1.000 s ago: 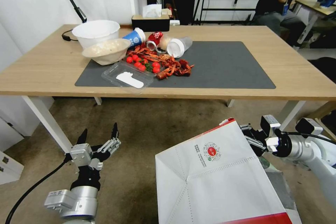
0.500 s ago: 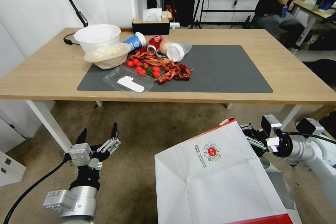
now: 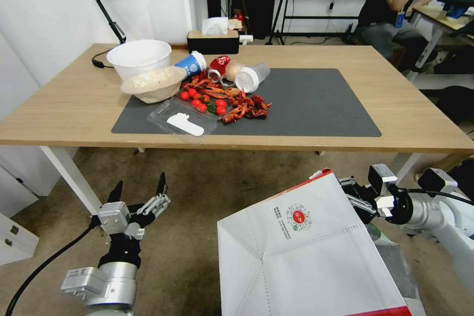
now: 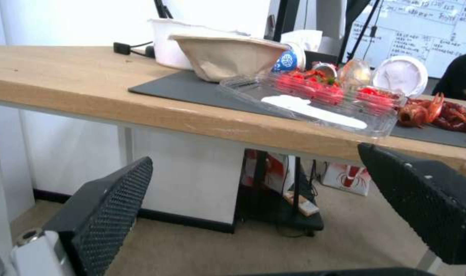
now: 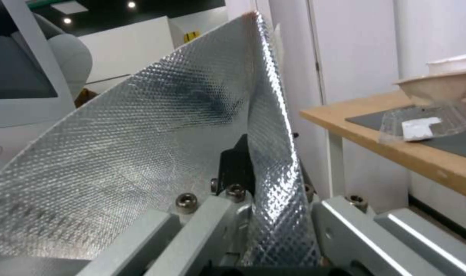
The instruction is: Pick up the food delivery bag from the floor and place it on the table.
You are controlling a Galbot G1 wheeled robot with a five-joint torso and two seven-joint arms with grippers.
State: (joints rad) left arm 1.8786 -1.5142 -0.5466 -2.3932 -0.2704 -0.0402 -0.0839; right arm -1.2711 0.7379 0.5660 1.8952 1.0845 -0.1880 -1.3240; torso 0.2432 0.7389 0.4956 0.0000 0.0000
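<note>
The table (image 3: 395, 108) sits lower in the head view than it did 1 second ago, and more of the lamp and back wall shows, so the camera has risen; the arms and the bag keep nearly the same places in the picture, which I judge means the torso is lifting the whole load toward tabletop height. The food delivery bag (image 3: 301, 256) is off the floor (image 3: 207, 192), tipped with its white side panel and fold creases facing up, low and to the right in front of the table's near edge and not yet above it. The dark mat (image 3: 316, 98) has bare room on its right half, while bowls, cups, crayfish and a clear tray crowd its left. The right gripper (image 3: 359, 201) is clamped on the bag's rim, foil lining pinched between its pads in the right wrist view. The left gripper (image 3: 139, 191) hangs low on the left, spread wide and empty. The bag's round red logo (image 3: 297, 215) has small print beside it, too fine to read.
</note>
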